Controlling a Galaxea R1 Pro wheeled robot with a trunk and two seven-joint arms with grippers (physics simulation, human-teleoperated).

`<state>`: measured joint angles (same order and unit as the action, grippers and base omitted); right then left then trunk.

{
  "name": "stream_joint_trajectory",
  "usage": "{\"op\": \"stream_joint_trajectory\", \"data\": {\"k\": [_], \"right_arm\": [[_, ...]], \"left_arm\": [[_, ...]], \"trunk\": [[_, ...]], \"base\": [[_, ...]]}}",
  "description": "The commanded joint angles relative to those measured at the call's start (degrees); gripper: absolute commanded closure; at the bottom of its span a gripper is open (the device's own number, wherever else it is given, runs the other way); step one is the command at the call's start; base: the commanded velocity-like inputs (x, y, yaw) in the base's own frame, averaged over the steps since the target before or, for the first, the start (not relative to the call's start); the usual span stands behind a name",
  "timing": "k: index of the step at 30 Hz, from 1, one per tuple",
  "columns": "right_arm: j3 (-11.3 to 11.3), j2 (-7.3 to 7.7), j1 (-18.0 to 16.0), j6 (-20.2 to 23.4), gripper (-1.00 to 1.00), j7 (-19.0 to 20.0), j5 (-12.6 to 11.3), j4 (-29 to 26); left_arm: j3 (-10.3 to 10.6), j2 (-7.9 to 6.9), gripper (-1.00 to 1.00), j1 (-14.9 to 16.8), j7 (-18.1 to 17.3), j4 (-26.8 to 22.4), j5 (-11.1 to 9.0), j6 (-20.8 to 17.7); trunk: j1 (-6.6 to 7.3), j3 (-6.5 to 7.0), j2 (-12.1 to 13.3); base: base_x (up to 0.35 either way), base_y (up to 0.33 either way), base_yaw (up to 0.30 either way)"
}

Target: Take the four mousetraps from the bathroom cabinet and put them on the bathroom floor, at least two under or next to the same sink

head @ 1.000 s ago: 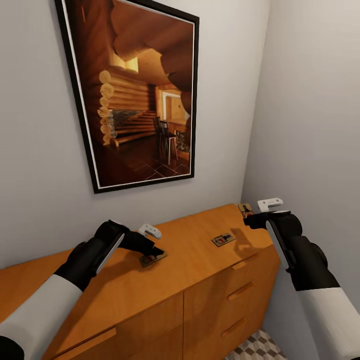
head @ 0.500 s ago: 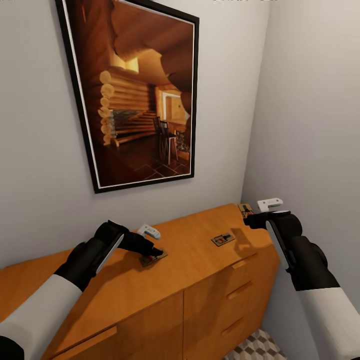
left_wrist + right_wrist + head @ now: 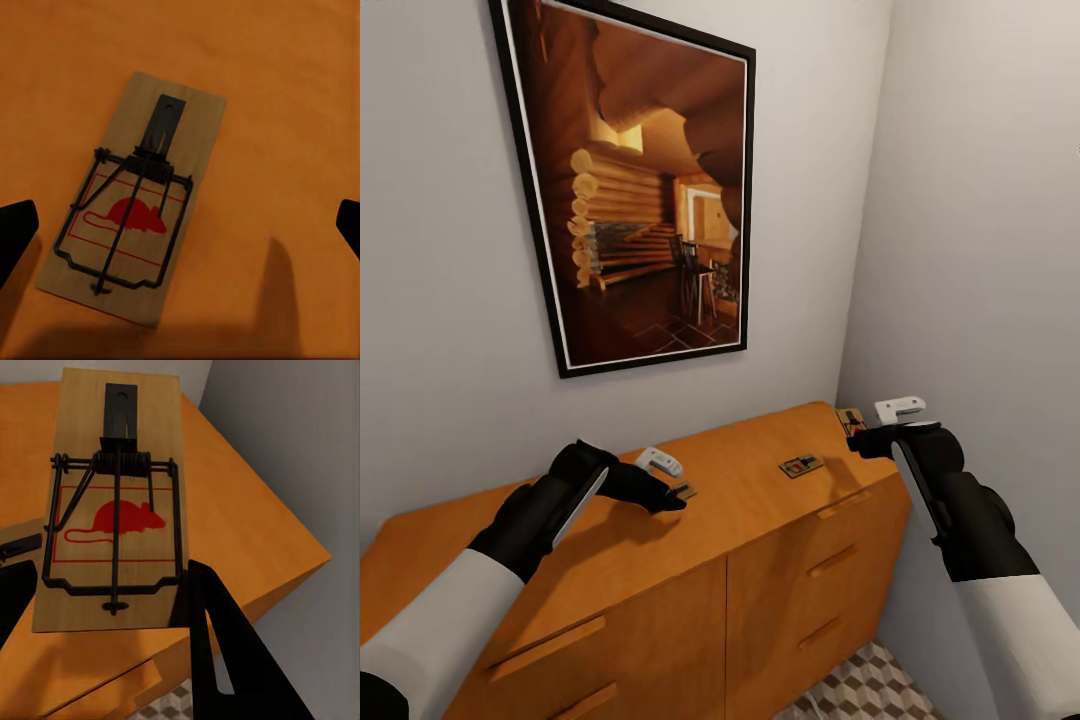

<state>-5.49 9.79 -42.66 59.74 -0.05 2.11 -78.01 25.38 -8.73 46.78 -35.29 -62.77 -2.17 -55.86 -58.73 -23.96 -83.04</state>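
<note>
Shift since earlier: my whole head view has slid, so the camera moved; against the orange dresser [image 3: 660,580] my left gripper [image 3: 668,497] now sits nearer me than the left mousetrap [image 3: 682,490], which pokes out past its tips instead of lying under them
Left gripper: spread wide and holding nothing; in the wrist view the left mousetrap lies flat on the dresser top between the two fingertips, touching neither
Right gripper [image 3: 857,440]: closed on the right mousetrap [image 3: 112,510], one finger against each long edge, at the dresser's far right corner by the wall
Middle mousetrap [image 3: 800,466]: flat on the dresser top, between the two grippers, apart from both
Bathroom floor [image 3: 870,690]: cube-pattern tiles show below the dresser; I see no trap there
Risk, left: if I close from here the fingers may pass beside or skim the thin slab, pushing it along the top rather than lifting it
Risk, right: the hold is on narrow edges only; swinging quickly could let the trap twist out and fall
Risk, wall: the right arm is close to the side wall, so a careless pull-back could knock it
</note>
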Motion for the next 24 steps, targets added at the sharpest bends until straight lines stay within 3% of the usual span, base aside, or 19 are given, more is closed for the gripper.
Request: {"op": "stream_joint_trajectory", "data": {"k": [1,15,24], "right_arm": [[-0.1,0.05,-0.1,0.3,1.0,0.0,0.2,0.0],[-0.1,0.05,-0.1,0.3,1.0,0.1,0.1,0.0],[-0.1,0.05,-0.1,0.3,1.0,0.1,0.1,0.0]], "left_arm": [[0.1,-0.05,-1.0,0.1,0.1,0.0,-0.2,-0.3],[0.0,-0.06,-1.0,0.1,0.2,0.1,-0.1,-0.3],[0.1,-0.06,-1.0,0.1,0.2,0.1,-0.2,-0.3]], "trunk": [[0.0,-0.07,0.0],[0.0,-0.07,0.0],[0.0,-0.07,0.0]], "base": [[-0.014,0.0,0.0],[0.001,0.003,0.0],[0.099,0.087,0.0]]}}
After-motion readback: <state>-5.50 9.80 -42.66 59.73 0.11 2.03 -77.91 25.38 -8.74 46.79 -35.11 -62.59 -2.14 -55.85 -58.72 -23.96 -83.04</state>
